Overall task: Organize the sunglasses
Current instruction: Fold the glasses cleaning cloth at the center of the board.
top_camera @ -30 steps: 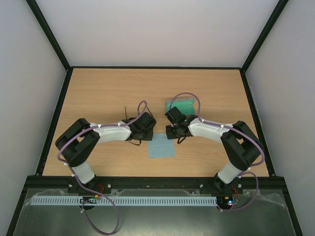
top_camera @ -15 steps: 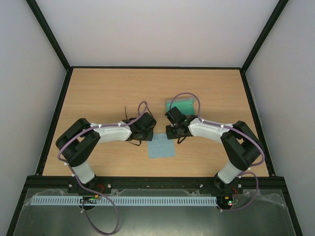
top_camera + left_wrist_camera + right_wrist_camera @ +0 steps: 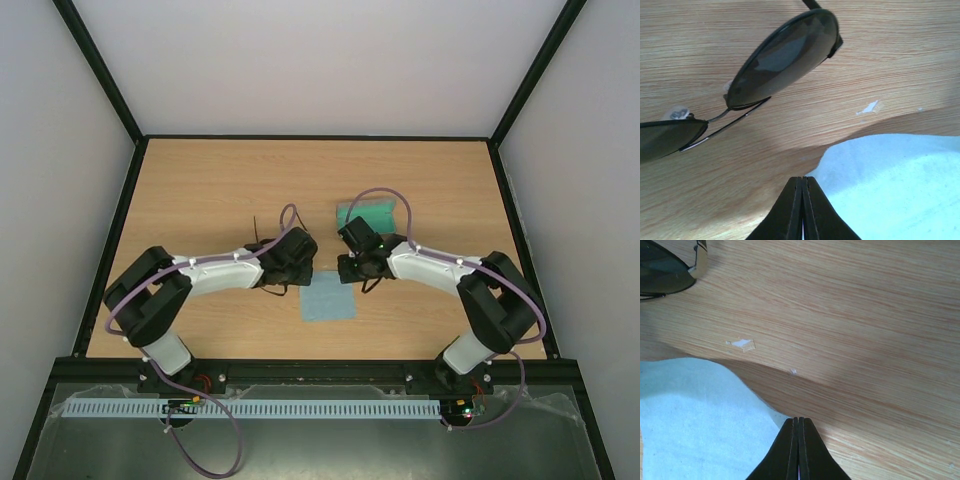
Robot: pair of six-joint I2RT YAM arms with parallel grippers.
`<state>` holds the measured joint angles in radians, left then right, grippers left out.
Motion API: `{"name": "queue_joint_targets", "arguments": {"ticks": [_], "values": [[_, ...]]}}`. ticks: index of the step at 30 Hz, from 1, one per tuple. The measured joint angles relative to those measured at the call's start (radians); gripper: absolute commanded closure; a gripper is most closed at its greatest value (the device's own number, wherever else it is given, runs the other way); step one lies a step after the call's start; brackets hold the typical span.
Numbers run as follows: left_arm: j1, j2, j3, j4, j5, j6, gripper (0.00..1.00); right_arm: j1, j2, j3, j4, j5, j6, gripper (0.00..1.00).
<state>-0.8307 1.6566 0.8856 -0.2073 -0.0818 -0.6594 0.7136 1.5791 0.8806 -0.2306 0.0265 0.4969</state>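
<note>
Since the table (image 3: 200, 190) is the biggest thing, start there: it is a wide wooden top that fills the middle of the top view. A blue cloth (image 3: 328, 298) lies flat just below the middle. A green case lies just above the middle, a little to the right.

The sunglasses (image 3: 785, 57) lie on bare wood just left of the middle in the top view, mostly hidden under the left arm. In the left wrist view one dark round lens sits at the top middle. The other lens peeks in at the left edge. They are near the cloth but not touching it.

The left gripper (image 3: 802, 181) has its fingers pressed tight together, and they seem to nip a corner of the cloth. The right gripper (image 3: 799, 421) is pressed together the same way on another corner. The cloth edge lifts a little at both.

I think the sunglasses are very light. The thin wire frame would bend if squeezed hard. The lenses look smooth, so they could slip or get scratched. The long thin side arms look springy. The best place to hold is likely the little bar between the lenses, or the frame corner by a hinge, with a soft pinch.
</note>
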Motion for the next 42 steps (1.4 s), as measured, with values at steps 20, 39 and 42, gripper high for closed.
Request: {"name": "queue_joint_targets", "arguments": {"ticks": [20, 39, 42], "values": [[-0.061, -0.112, -0.096, 0.006, 0.004, -0.038, 0.98, 0.002, -0.103, -0.087, 0.001, -0.053, 0.000, 0.99], [-0.140, -0.201, -0.149, -0.005, 0.003, -0.088, 0.98, 0.076, -0.187, -0.153, -0.021, -0.037, 0.012, 0.99], [-0.155, -0.205, -0.152, -0.006, 0.003, -0.097, 0.98, 0.088, -0.193, -0.158, -0.030, -0.029, 0.018, 0.99]]}}
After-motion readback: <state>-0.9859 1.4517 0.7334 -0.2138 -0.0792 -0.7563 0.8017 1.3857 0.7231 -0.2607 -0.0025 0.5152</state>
